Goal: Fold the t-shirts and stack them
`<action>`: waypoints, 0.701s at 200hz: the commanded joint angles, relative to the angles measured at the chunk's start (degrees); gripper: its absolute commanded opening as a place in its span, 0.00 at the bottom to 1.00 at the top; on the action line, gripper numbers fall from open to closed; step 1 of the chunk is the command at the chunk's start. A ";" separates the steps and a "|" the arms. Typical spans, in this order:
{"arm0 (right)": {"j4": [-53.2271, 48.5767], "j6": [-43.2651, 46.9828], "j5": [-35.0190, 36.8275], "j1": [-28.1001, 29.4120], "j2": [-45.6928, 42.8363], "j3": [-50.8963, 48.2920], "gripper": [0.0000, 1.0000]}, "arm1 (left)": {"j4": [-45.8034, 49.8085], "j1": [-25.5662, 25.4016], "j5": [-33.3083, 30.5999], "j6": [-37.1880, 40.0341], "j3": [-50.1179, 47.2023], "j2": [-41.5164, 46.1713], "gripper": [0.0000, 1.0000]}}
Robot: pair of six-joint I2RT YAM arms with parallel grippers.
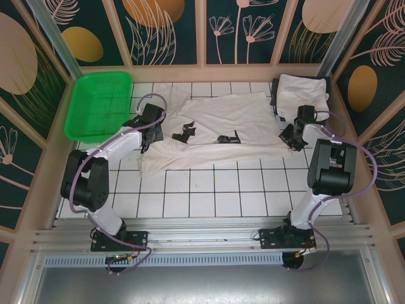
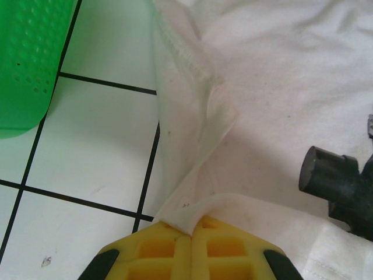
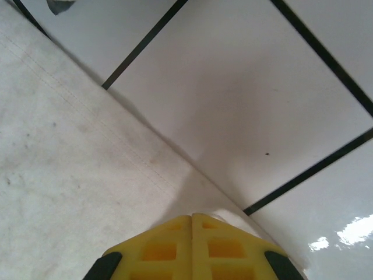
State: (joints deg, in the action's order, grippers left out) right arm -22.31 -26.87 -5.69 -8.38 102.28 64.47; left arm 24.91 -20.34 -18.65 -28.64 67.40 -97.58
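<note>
An off-white t-shirt lies spread flat across the middle of the tiled table. My left gripper sits at its left edge. In the left wrist view the left gripper is shut on a pinched-up fold of the t-shirt hem. My right gripper is at the shirt's right edge. In the right wrist view the yellow tips of the right gripper are shut on the border of the t-shirt. A second t-shirt lies folded at the back right.
A green mesh basket stands at the back left, close to my left gripper, and the basket shows again beside the shirt's edge. Two small black parts of a print show on the spread shirt. Patterned walls enclose the table.
</note>
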 commanded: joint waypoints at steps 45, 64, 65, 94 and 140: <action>-1.78 0.59 1.71 1.30 1.75 5.42 0.04 | 3.57 1.84 -5.02 -0.37 0.89 1.05 0.00; -2.34 0.51 2.98 1.32 2.61 6.49 0.04 | 3.69 2.55 -4.92 -0.16 1.10 0.89 0.00; -2.36 0.51 3.06 1.34 2.68 6.56 0.04 | 3.72 2.52 -4.91 -0.17 1.13 0.85 0.00; -2.06 0.24 3.24 1.20 3.99 7.81 0.03 | 4.17 3.08 -5.83 -0.01 1.41 0.49 0.00; -0.82 -0.20 0.80 1.39 6.29 9.86 0.03 | 3.46 3.69 -3.98 0.47 2.11 -0.24 0.00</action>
State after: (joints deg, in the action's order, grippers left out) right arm -23.33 -26.92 -4.16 -7.22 106.65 72.07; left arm 27.46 -17.26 -22.11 -28.69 68.14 -98.50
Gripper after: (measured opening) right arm 0.046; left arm 0.046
